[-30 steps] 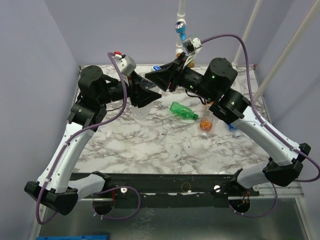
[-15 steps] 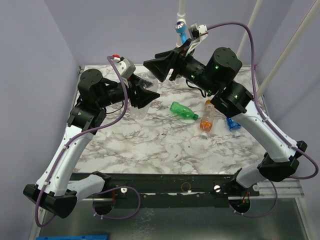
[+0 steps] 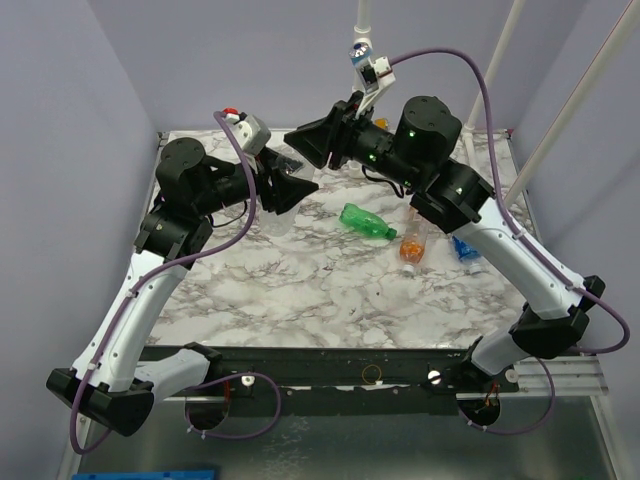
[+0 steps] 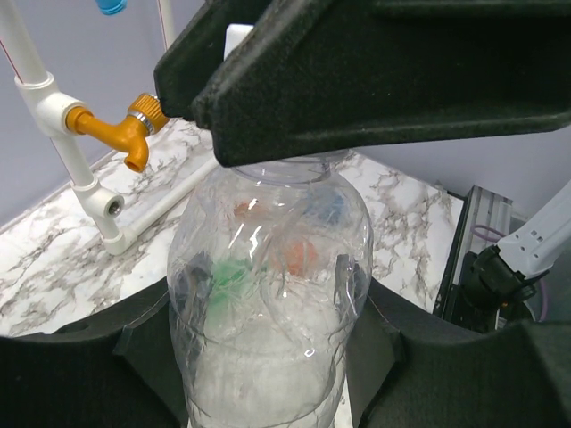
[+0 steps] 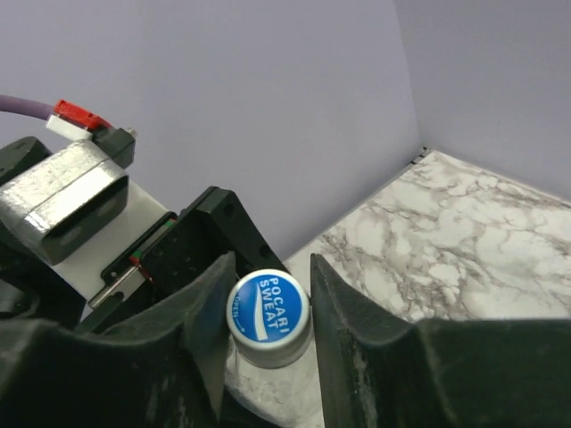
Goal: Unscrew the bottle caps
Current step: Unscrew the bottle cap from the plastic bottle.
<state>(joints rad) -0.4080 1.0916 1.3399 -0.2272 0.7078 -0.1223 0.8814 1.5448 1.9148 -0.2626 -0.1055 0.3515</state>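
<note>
My left gripper [image 4: 266, 312] is shut on the body of a clear bottle [image 4: 268, 267] and holds it upright above the back of the table. A white bottle cap [image 5: 268, 309] with a blue top sits on the bottle's neck. My right gripper [image 5: 266, 299] comes in from the side, with its two fingers pressed against opposite sides of that cap. From above, both grippers [image 3: 290, 170] meet at the back of the table. A green bottle [image 3: 368, 222], an orange bottle [image 3: 412, 243] and a blue-labelled bottle [image 3: 466, 247] lie on the marble; their caps are too small to make out.
A white pipe frame [image 4: 76, 169] with an orange fitting [image 4: 134, 134] stands along the table's back edge, and a blue fitting [image 3: 357, 55] sits higher on its post. Purple walls close in the left and back. Cables loop off both wrists.
The right arm has moved its wrist only slightly. Its jaws have come in around the cap. The left arm has kept the clear bottle nearly still.
</note>
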